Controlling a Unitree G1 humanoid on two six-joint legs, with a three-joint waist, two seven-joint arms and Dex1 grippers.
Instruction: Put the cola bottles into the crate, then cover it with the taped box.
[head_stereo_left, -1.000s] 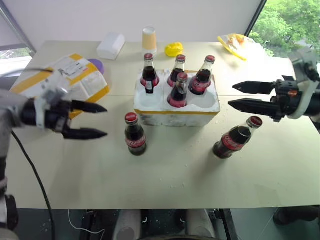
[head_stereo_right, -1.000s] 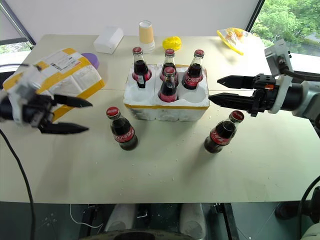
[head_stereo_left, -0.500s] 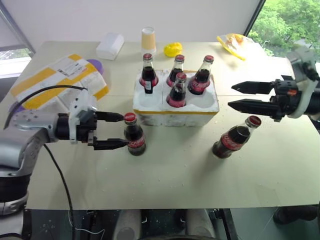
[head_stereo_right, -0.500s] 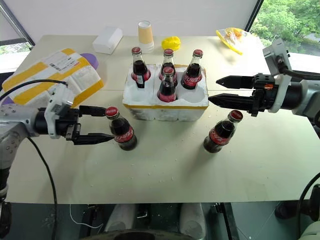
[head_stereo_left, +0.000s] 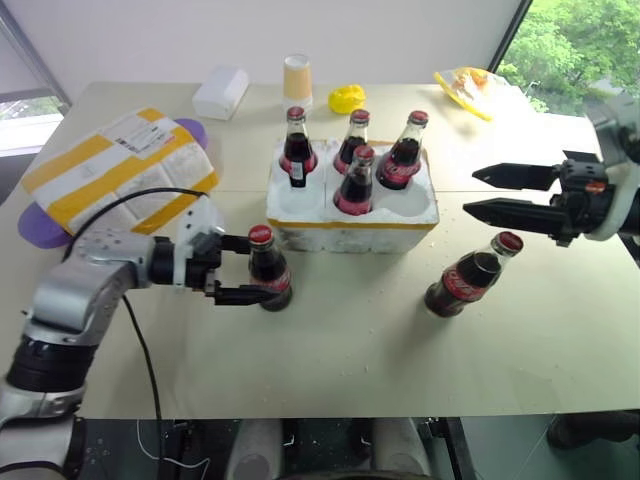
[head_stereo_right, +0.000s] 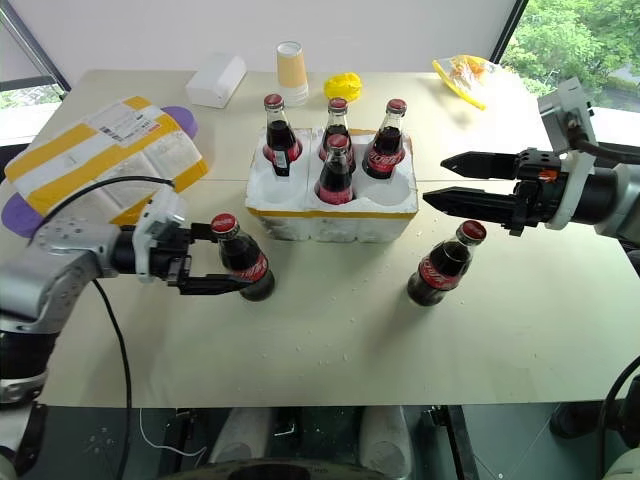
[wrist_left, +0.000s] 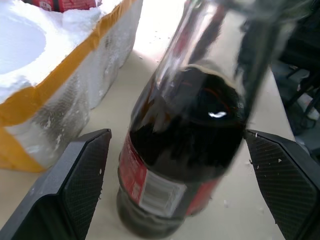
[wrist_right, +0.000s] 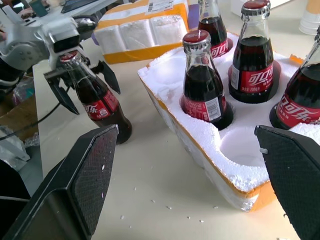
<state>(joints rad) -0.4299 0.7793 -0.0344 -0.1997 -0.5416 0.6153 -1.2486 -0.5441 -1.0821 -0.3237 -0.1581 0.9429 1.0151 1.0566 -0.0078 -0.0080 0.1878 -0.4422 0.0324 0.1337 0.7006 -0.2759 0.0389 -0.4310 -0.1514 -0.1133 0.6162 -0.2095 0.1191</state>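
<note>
- The taped box (head_stereo_left: 118, 170) lies at the tabletop's (head_stereo_left: 330, 370) left edge.
- The crate (head_stereo_left: 352, 213), mid-table, holds four cola bottles (head_stereo_left: 355, 181).
- Two more bottles stand before it; the left gripper (head_stereo_left: 243, 268), wide, straddles one bottle (head_stereo_left: 268, 268) without gripping.
- The right gripper (head_stereo_left: 482, 191) hovers agape above the other bottle (head_stereo_left: 472, 276).
- A paper cup (head_stereo_left: 298, 76) and a small white box (head_stereo_left: 221, 91) sit at the far edge.

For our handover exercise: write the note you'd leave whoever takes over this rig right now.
Left claw: open, straddling the near-left cola bottle on the table, not closed.
Right claw: open, holding nothing, above the near-right bottle.
Done: four bottles stand in the crate.
Left: load both loose bottles into the two free front wells, then cover with the taped box, far left.
</note>
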